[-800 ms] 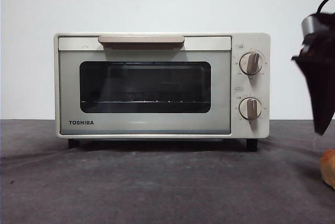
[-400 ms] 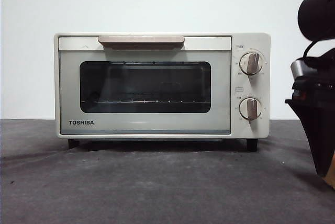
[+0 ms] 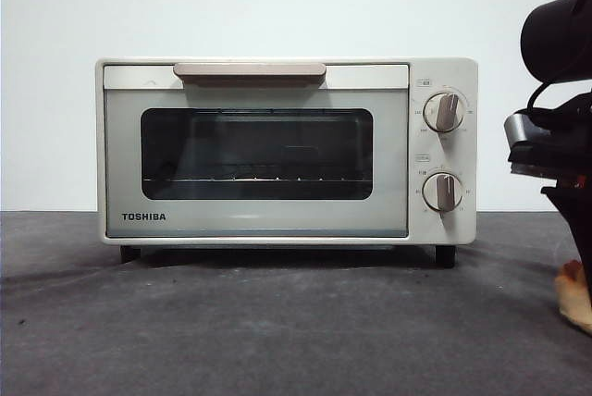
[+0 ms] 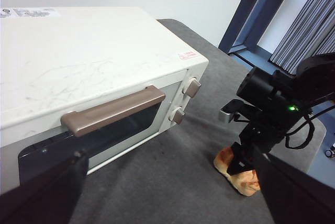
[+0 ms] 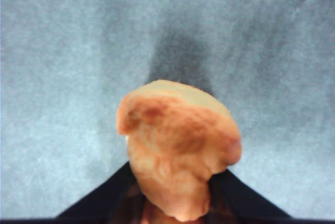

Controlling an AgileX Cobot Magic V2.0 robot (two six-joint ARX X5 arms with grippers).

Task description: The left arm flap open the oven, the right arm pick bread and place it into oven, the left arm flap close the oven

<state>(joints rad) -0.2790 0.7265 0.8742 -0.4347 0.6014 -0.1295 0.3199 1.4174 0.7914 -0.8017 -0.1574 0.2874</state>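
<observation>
Beside the shut oven (image 3: 277,151), right gripper (image 4: 242,162) jaws clamped on bread (image 5: 178,148) (left gripper (image 4: 167,203) jaws apart).

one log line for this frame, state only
oven: door shut | bread: on table, right of oven | right gripper: at bread | left gripper: open, in front of oven

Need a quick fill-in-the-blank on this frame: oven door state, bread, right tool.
1. The oven door is ____.
2. The right tool is down at the ____, which lies on the table beside the oven.
3. The oven front has ____ round knobs.
4. The oven's brand lettering reads ____.

Missing words: shut; bread; two; TOSHIBA
</observation>
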